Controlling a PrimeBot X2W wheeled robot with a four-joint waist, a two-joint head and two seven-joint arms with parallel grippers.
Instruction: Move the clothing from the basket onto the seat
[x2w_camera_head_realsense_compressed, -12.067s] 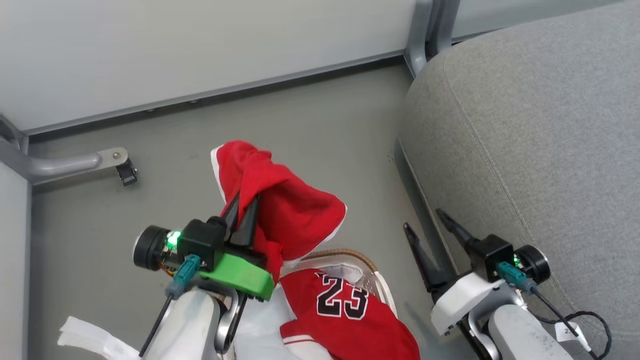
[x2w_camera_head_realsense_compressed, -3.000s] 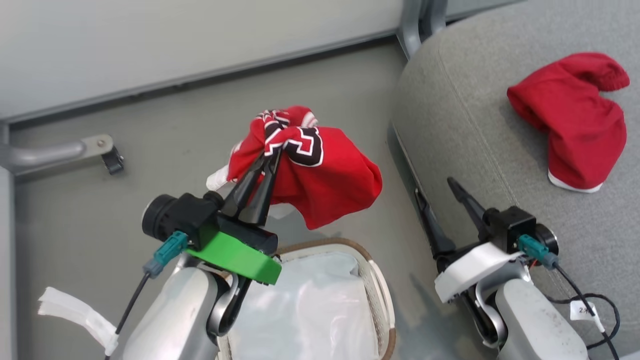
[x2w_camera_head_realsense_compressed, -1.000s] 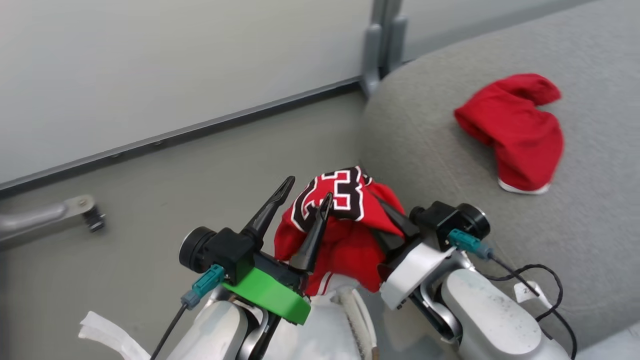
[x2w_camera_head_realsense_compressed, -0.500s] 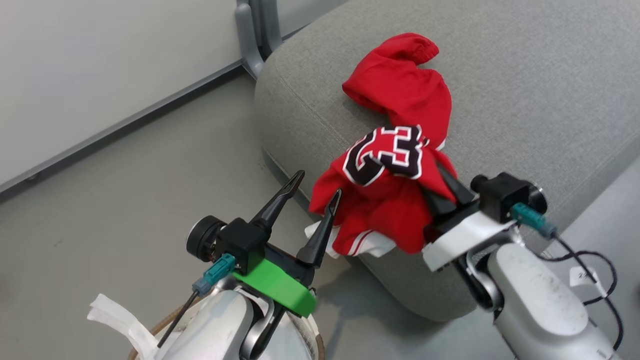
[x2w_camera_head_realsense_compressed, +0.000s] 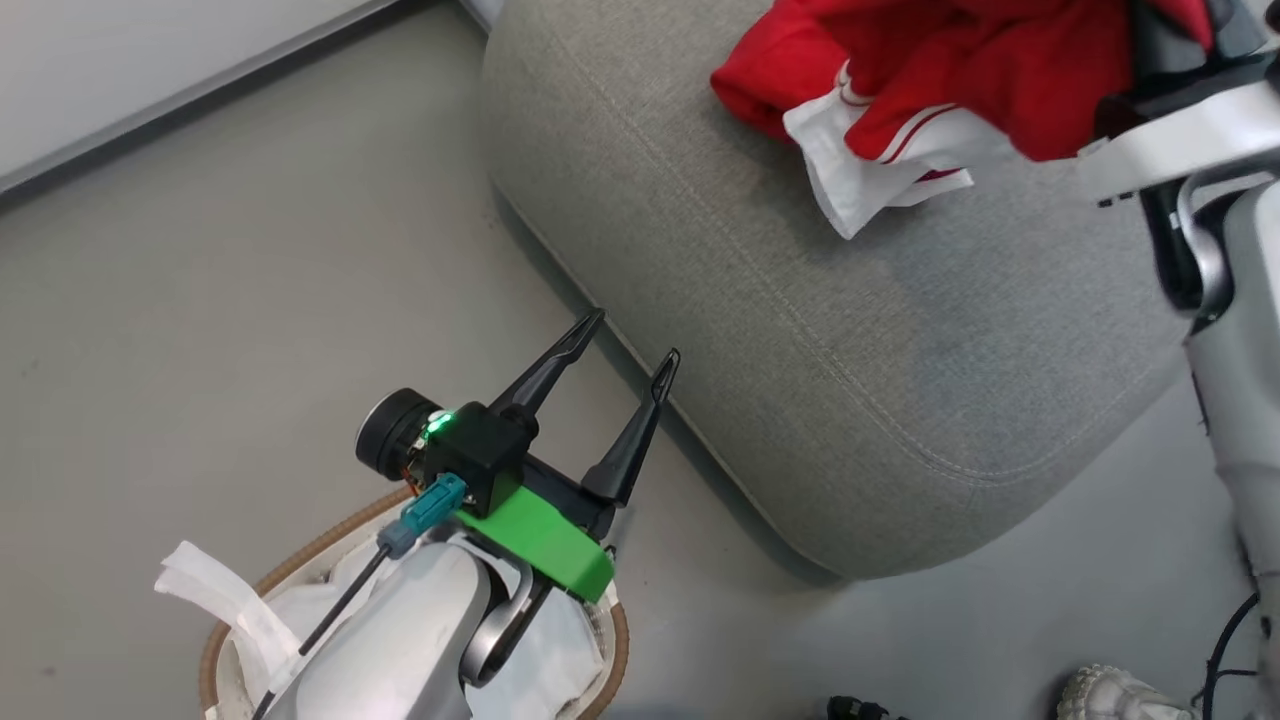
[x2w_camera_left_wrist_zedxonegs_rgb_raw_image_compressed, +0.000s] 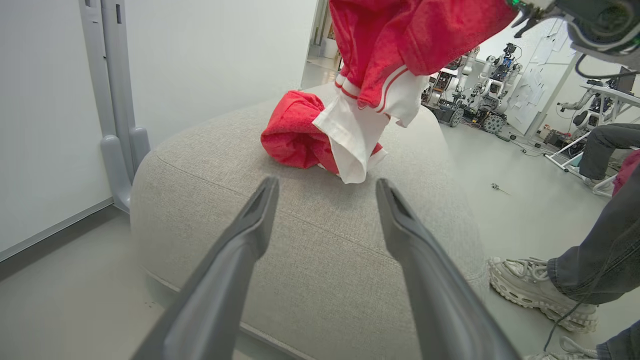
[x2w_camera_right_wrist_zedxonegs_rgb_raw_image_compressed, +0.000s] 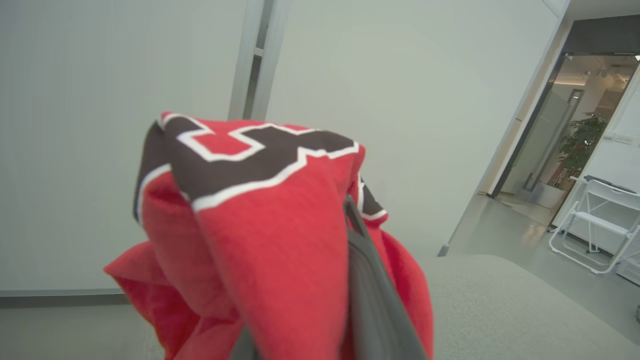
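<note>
— How did the left gripper (x2w_camera_head_realsense_compressed: 635, 338) stand?

— Its two long dark fingers were spread wide with nothing between them, above the grey floor (x2w_camera_head_realsense_compressed: 250, 250) and just beside the front edge of the large grey fabric-upholstered seat (x2w_camera_head_realsense_compressed: 800, 350).

— And the right gripper (x2w_camera_right_wrist_zedxonegs_rgb_raw_image_compressed: 340, 215)?

— Closed on the red-and-white fabric jersey (x2w_camera_right_wrist_zedxonegs_rgb_raw_image_compressed: 270, 240) with the black, white-edged number. The cloth draped over the fingers, so one dark finger (x2w_camera_right_wrist_zedxonegs_rgb_raw_image_compressed: 370, 300) showed and the other was buried in the folds. In the head view that gripper was cut off at the top right corner.

— Where did the jersey hang?

— Over the seat, its white hem dangling low. Whether the hem touched the cushion could not be told. Behind it, in the left wrist view, a plain red garment (x2w_camera_left_wrist_zedxonegs_rgb_raw_image_compressed: 292, 135) lay on the seat, partly hidden by that hem. In the head view the two red cloths ran together and were hard to separate.

— The basket?

— The white plastic basket (x2w_camera_head_realsense_compressed: 330, 545) with the brown woven rim sat on the floor under the left arm, which covered most of it; some white lining (x2w_camera_head_realsense_compressed: 215, 600) showed. A person's pale shoe (x2w_camera_left_wrist_zedxonegs_rgb_raw_image_compressed: 530, 290) stood off the seat's near end.
</note>
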